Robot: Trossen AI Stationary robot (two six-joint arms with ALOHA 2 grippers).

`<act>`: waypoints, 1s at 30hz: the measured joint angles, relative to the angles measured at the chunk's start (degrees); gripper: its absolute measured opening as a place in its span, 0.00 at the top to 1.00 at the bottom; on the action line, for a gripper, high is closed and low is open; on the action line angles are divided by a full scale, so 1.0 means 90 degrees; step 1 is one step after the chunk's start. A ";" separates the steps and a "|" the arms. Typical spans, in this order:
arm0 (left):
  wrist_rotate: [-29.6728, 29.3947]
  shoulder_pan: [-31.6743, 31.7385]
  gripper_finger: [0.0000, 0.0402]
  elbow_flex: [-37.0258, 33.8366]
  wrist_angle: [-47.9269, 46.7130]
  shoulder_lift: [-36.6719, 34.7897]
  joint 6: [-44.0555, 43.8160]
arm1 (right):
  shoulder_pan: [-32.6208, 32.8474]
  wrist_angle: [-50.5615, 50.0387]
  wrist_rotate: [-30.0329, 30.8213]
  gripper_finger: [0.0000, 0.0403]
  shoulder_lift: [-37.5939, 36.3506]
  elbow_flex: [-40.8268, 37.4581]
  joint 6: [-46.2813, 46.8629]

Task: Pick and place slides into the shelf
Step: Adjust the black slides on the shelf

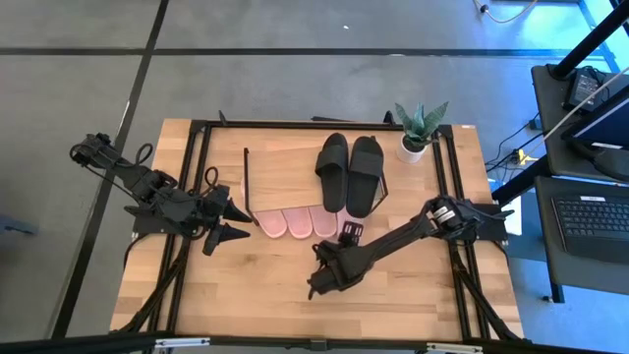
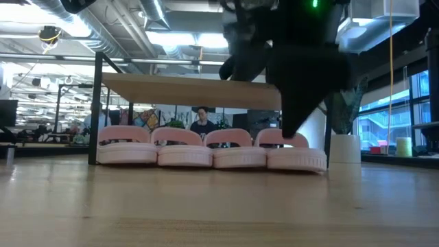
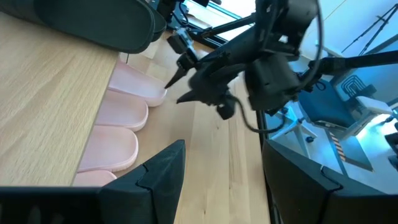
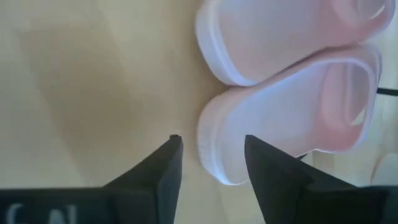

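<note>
The shelf (image 1: 280,162) stands at the table's far middle, its wood top (image 2: 185,88) on thin black legs. A black pair of slides (image 1: 349,172) lies on top. Several pink slides (image 2: 185,154) lie in a row under it, soles on the table, heels (image 1: 295,224) sticking out toward the near edge. My right gripper (image 4: 211,140) is open at the heel of the rightmost pink slide (image 4: 292,118), slanting down from the near right. My left gripper (image 1: 234,223) waits open, left of the row. My right gripper's open fingers (image 4: 171,165) stand on either side of the heel end (image 4: 214,155) of the rightmost pink slide, coming slanted down from the table's near side. I cannot tell whether a finger touches it. The slide lies flat on the table under the shelf.
A potted plant (image 1: 418,133) in a white pot stands at the shelf's far right corner. Bare tabletop (image 1: 256,285) stretches from the pink heels to the near edge. Black frame rails (image 1: 197,167) run along the table's left and right sides.
</note>
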 joint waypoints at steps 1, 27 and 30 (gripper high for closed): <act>0.0000 0.0002 0.49 0.0000 -0.0001 0.0000 0.0000 | 0.0038 -0.0025 -0.0002 0.56 0.0000 0.0098 0.0007; -0.0184 0.0002 0.49 0.0005 0.0048 0.0002 -0.0058 | -0.0447 -0.0892 -0.0065 0.56 -0.1680 0.2861 -0.1353; -0.0377 0.0002 0.49 0.0005 0.0046 0.0002 -0.0056 | -0.0689 -0.0948 0.0501 0.56 -0.1702 0.2861 -0.1841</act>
